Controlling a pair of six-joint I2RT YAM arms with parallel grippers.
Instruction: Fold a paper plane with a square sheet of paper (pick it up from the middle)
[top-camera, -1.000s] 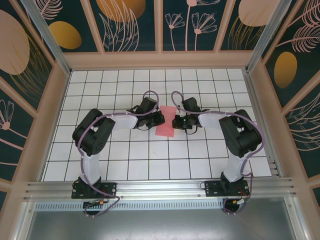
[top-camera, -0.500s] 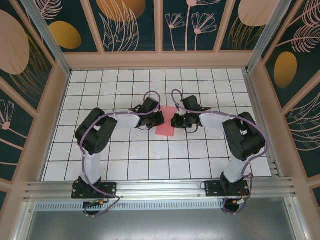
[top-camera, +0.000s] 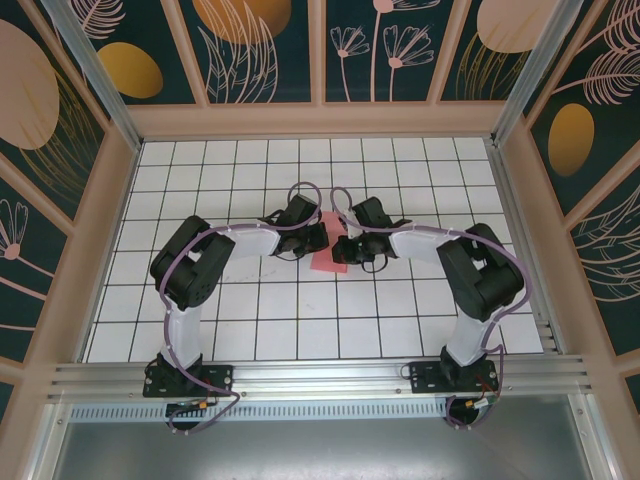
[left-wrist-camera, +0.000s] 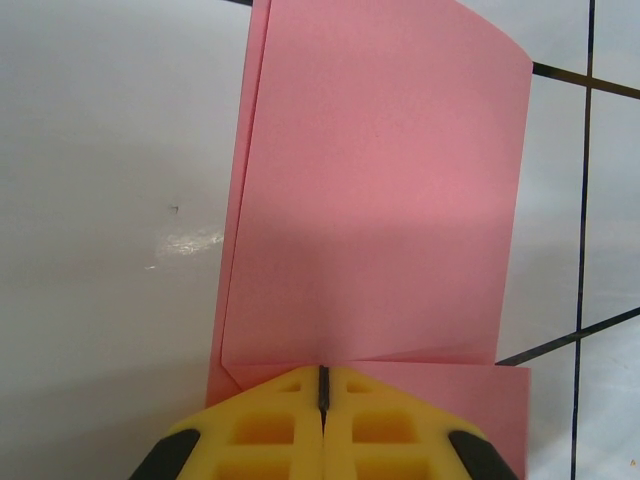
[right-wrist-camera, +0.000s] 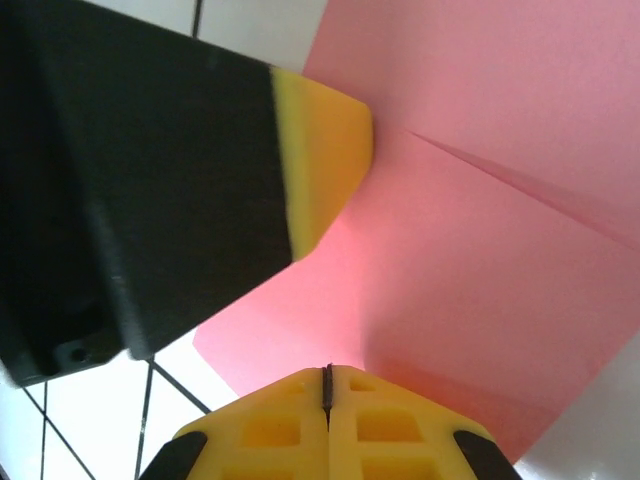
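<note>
Left wrist: gripper (left-wrist-camera: 322, 374) closed against paper (left-wrist-camera: 380, 200).

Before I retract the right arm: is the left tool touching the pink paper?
Touching. In the left wrist view the shut left tool sits with its yellow tips on the folded pink paper, whose lower layer runs under them with no gap.

**Closed pads at the pink sheet's edge**

Your right gripper (right-wrist-camera: 327, 385) has its yellow pads pressed together at the near edge of the sheet of paper (right-wrist-camera: 480, 290). A diagonal crease (right-wrist-camera: 520, 190) crosses the sheet. The left gripper (right-wrist-camera: 325, 140) touches its upper-left edge above the gridded table (right-wrist-camera: 90, 430).
</note>
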